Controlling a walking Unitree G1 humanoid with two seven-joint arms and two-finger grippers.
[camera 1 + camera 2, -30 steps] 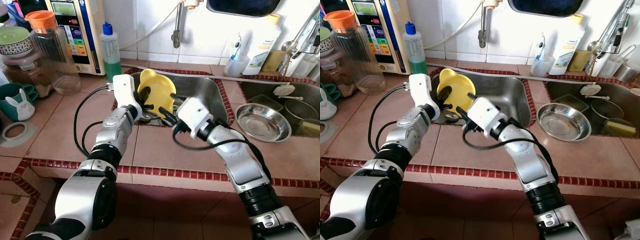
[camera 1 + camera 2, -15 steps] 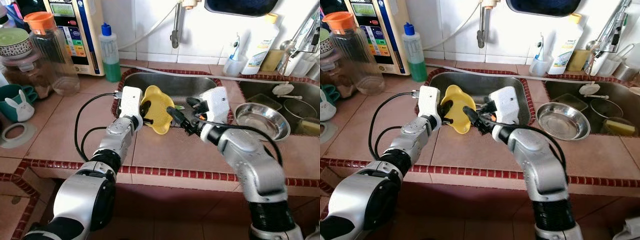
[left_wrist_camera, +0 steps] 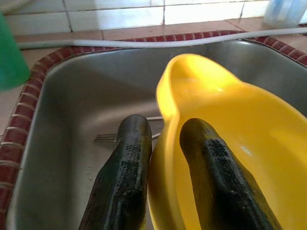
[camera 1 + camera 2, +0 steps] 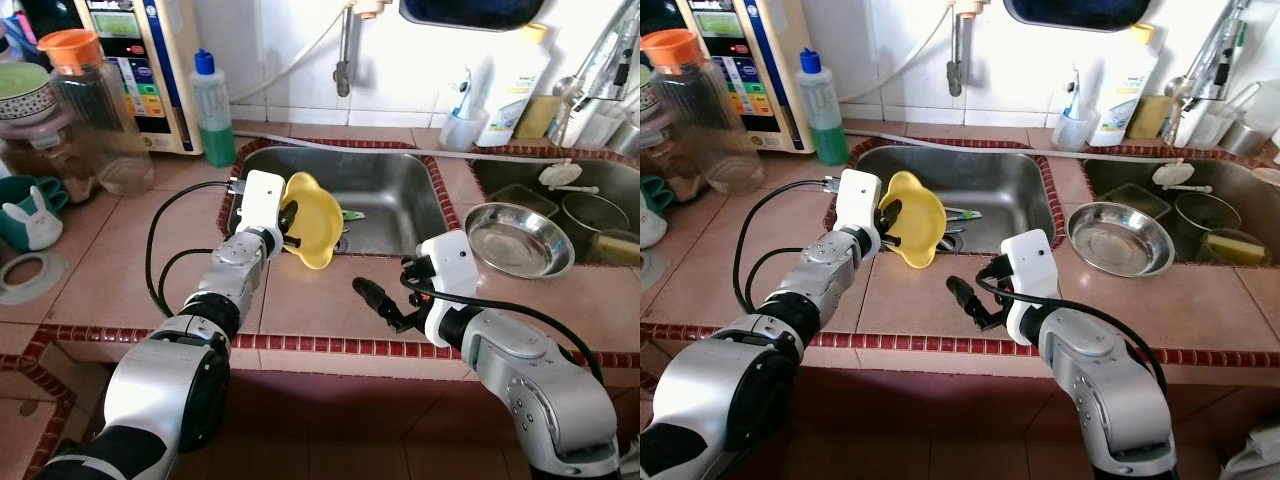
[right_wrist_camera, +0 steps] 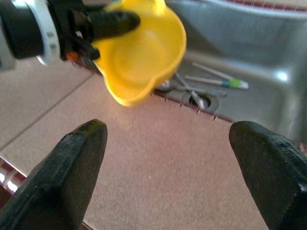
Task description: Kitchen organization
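Note:
A yellow plastic bowl [image 4: 316,221] hangs tilted over the front left corner of the steel sink [image 4: 395,185]. My left gripper [image 4: 289,214] is shut on its rim, one finger inside the bowl [image 3: 240,139] and one outside, as the left wrist view shows around my left gripper [image 3: 165,125]. My right gripper [image 4: 379,303] hovers open above the tiled counter in front of the sink, apart from the bowl. The right wrist view looks between my right gripper's [image 5: 168,129] spread fingers at the bowl [image 5: 139,55].
Several utensils [image 5: 217,79] lie on the sink floor. A steel bowl [image 4: 520,240] sits on the counter right of the sink. A second basin [image 4: 590,215] holds containers. A green bottle [image 4: 212,105] and an orange-lidded jar [image 4: 95,110] stand at back left.
My right gripper has drawn back from the bowl to the front of the counter, open. My left gripper keeps hold of the bowl, almost in the same place.

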